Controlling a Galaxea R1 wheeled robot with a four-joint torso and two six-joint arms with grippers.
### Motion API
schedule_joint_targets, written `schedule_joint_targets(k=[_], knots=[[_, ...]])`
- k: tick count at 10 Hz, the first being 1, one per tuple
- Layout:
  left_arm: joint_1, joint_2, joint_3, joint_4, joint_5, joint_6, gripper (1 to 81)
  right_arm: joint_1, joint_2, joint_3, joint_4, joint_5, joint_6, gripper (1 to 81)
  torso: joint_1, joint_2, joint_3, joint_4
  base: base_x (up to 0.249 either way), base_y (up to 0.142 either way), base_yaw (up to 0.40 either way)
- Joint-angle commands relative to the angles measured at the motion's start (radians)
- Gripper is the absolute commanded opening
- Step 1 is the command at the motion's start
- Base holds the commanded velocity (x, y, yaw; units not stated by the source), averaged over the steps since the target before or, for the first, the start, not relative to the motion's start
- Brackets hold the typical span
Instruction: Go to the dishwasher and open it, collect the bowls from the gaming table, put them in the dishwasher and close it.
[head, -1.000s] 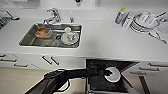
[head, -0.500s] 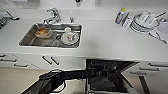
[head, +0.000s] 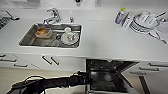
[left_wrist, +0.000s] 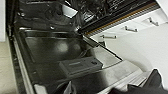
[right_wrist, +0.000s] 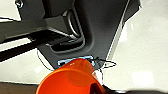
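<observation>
The dishwasher stands open under the white counter, its inside dark. My left arm reaches in from the lower left to the opening's left edge. In the left wrist view my left gripper hangs open over the lowered door, near its detergent box. A pale bowl lies in the rack behind. In the right wrist view the orange bowl is held close to the camera by my right gripper, in front of the robot's dark body, with a pale blue edge behind it. The gaming table is out of view.
Left of the dishwasher is a steel sink with dishes in it and a tap. Stacked white dishes and a bottle stand at the back right. White cabinet doors flank the dishwasher.
A bright pale round bowl showed in the dishwasher opening one second ago; since half a second ago the opening looks dark. My left arm draws back to the opening's left edge.
</observation>
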Motion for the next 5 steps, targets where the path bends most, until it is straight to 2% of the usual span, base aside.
schedule_joint_targets(k=[1,2,3,4,5], knots=[[0.233,-0.289,0.27,0.015,0.006,0.187,81.1,-0.027,-0.205,0.228,-0.004,0.028,0.007,1.0,0.0,0.0,0.0,0.0,0.0,0.0,0.0],[0.299,-0.327,0.276,0.015,0.006,0.202,81.1,-0.015,-0.262,0.297,-0.001,0.028,0.009,1.0,0.0,0.0,0.0,0.0,0.0,0.0,0.0],[0.393,-0.361,0.275,0.035,0.001,0.239,81.1,0.002,-0.313,0.359,0.003,0.026,0.018,1.0,0.0,0.0,0.0,0.0,0.0,0.0,0.0],[0.465,-0.377,0.272,0.079,0.001,0.252,81.1,0.03,-0.368,0.434,0.013,0.026,0.024,1.0,0.0,0.0,0.0,0.0,0.0,0.0,0.0],[0.536,-0.386,0.26,0.136,0.0,0.252,81.1,0.058,-0.428,0.526,0.023,0.018,0.026,1.0,0.0,0.0,0.0,0.0,0.0,0.0,0.0]])
